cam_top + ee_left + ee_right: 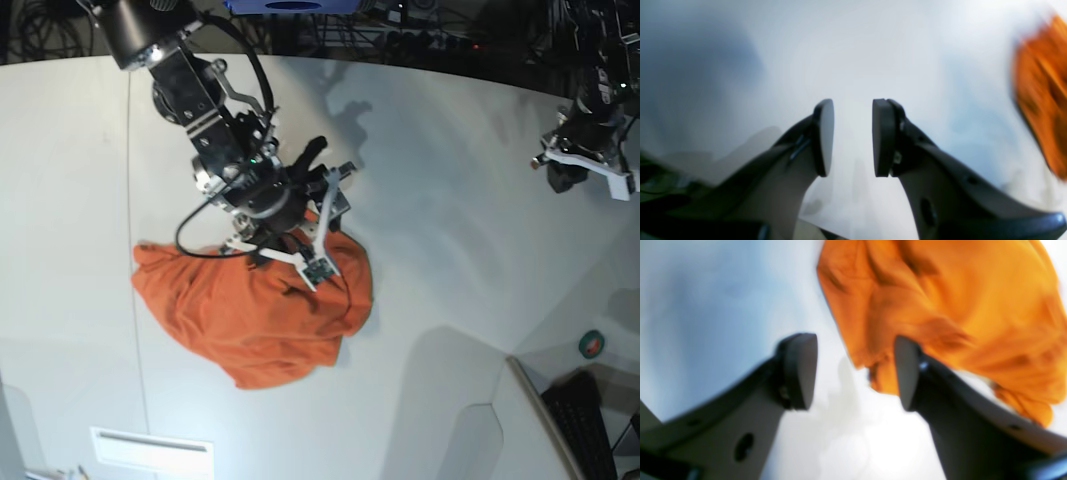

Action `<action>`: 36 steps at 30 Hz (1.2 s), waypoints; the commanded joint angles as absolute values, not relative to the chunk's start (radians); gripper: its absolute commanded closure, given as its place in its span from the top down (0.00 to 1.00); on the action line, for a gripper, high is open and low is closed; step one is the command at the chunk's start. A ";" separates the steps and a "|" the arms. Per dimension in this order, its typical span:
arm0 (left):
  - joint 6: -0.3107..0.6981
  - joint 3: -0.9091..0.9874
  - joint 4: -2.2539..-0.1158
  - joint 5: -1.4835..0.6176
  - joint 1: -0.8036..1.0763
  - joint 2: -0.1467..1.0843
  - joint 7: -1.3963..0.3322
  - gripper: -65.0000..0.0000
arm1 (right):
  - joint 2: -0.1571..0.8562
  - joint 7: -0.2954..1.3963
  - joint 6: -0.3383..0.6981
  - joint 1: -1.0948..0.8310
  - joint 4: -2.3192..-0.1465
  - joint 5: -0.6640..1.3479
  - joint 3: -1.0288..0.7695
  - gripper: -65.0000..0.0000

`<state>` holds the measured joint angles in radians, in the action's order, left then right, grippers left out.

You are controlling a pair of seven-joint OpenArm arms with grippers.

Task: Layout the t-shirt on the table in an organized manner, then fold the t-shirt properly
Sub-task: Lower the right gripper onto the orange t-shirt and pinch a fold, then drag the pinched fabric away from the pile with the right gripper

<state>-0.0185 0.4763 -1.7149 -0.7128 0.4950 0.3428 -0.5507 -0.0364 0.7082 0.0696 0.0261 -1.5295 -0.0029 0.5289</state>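
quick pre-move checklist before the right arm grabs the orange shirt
1. Right gripper open: ok, fingers spread with nothing between them.
2. Right gripper over the crumpled orange cloth t-shirt: ok, at its upper right edge.
3. Shirt laid flat: not ok, bunched in a heap.
4. Left gripper open and empty: ok.
5. Left arm clear of the shirt: ok, off at the far side of the large white table.
6. Collar or hem chosen as grasp point: cannot tell, folds too blurred.

The orange t-shirt [255, 315] lay crumpled in a rumpled heap, unfolded. It rested on the white table [450, 200], left of centre in the base view.
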 commanded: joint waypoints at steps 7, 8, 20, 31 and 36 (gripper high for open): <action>-0.005 0.522 -1.661 -0.725 0.450 0.440 -0.601 0.30 | -0.134 0.575 0.062 0.252 -1.167 0.001 0.590 0.55; -0.005 0.522 -1.655 -0.725 0.440 0.450 -0.618 0.33 | -0.134 0.559 0.058 0.275 -1.119 0.001 0.610 0.55; -0.005 0.449 -1.618 -0.725 0.294 0.464 -0.694 0.72 | -0.133 0.456 -0.001 0.355 -0.768 0.002 0.671 0.61; -0.005 0.394 -1.443 -0.725 0.176 0.463 -0.694 0.71 | 0.002 0.539 -0.001 0.021 -1.257 0.001 0.671 0.00; -0.005 0.320 -1.428 -0.725 0.136 0.469 -0.693 0.71 | 0.128 0.636 -0.002 -0.145 -1.540 -0.001 0.598 0.00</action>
